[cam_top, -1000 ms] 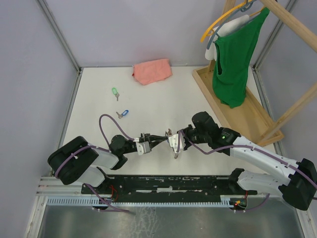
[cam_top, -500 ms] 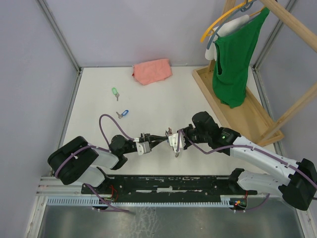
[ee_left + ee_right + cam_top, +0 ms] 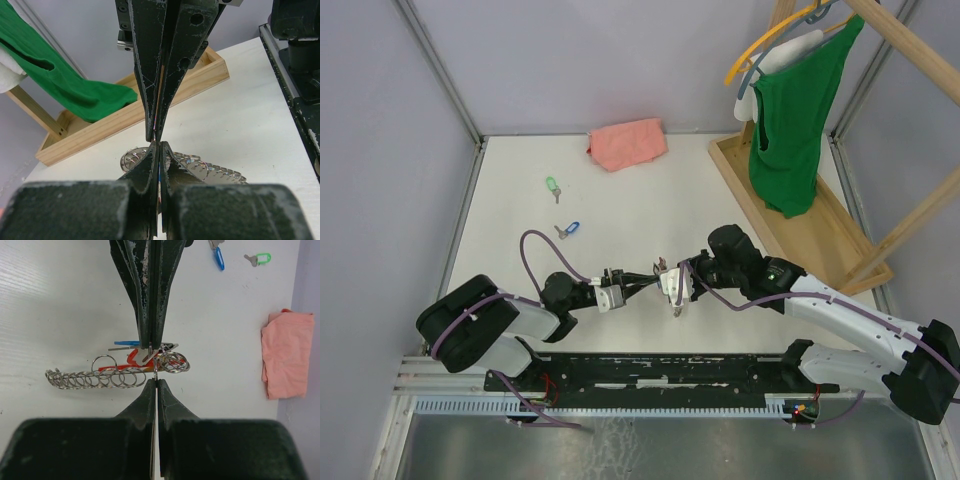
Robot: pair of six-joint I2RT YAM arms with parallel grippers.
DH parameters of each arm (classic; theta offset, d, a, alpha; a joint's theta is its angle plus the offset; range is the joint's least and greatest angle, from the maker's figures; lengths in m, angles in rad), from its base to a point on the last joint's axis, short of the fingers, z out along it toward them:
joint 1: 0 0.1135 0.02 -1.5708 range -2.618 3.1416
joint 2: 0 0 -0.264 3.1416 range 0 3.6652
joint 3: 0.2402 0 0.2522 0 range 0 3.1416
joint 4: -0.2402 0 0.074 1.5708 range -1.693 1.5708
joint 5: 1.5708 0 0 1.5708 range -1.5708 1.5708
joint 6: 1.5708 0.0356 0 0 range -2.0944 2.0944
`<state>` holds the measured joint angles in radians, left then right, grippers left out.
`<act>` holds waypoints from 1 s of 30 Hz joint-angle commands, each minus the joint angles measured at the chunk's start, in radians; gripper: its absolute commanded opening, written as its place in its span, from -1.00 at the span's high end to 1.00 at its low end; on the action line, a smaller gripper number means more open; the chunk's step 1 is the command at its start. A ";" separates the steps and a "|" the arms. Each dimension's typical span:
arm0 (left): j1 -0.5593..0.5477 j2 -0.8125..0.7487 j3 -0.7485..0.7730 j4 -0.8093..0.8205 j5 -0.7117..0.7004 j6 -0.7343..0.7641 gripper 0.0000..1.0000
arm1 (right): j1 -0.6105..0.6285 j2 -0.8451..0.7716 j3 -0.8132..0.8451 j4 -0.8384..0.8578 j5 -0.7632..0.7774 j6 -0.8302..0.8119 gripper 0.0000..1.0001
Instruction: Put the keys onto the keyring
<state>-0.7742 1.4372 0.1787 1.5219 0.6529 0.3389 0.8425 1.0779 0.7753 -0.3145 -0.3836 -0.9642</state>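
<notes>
My left gripper (image 3: pixel 642 277) and right gripper (image 3: pixel 666 274) meet tip to tip at the near middle of the table. The right gripper (image 3: pixel 156 381) is shut on a thin keyring (image 3: pixel 156 371) seen edge-on. The left gripper (image 3: pixel 158 146) is shut on a thin flat key; only its silver tip (image 3: pixel 148 356) shows. From them hang a cluster of rings (image 3: pixel 173 362) with a red-headed key (image 3: pixel 132 358) and a blue-headed key (image 3: pixel 125 344), and a chain of keyrings (image 3: pixel 85 379). Loose blue key (image 3: pixel 568 230) and green key (image 3: pixel 552 186) lie far left.
A pink cloth (image 3: pixel 627 143) lies at the back of the table. A wooden rack (image 3: pixel 790 215) with a green shirt (image 3: pixel 792 120) on a hanger stands at the right. The grey wall frame runs along the left edge.
</notes>
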 commanded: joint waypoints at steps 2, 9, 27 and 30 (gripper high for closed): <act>0.001 -0.008 0.017 0.208 -0.030 -0.016 0.95 | 0.005 -0.030 0.010 0.053 -0.009 0.009 0.99; 0.001 -0.009 0.019 0.206 -0.035 -0.021 0.95 | 0.004 -0.029 0.012 0.053 -0.009 0.009 0.99; 0.002 -0.003 0.026 0.206 -0.050 -0.033 0.95 | 0.004 -0.034 0.013 0.058 -0.035 0.018 0.99; 0.001 -0.003 0.027 0.207 -0.060 -0.038 0.95 | 0.004 -0.033 0.013 0.056 -0.039 0.018 0.99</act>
<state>-0.7742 1.4372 0.1791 1.5219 0.6239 0.3264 0.8425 1.0740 0.7753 -0.3111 -0.3920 -0.9607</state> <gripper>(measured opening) 0.035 0.015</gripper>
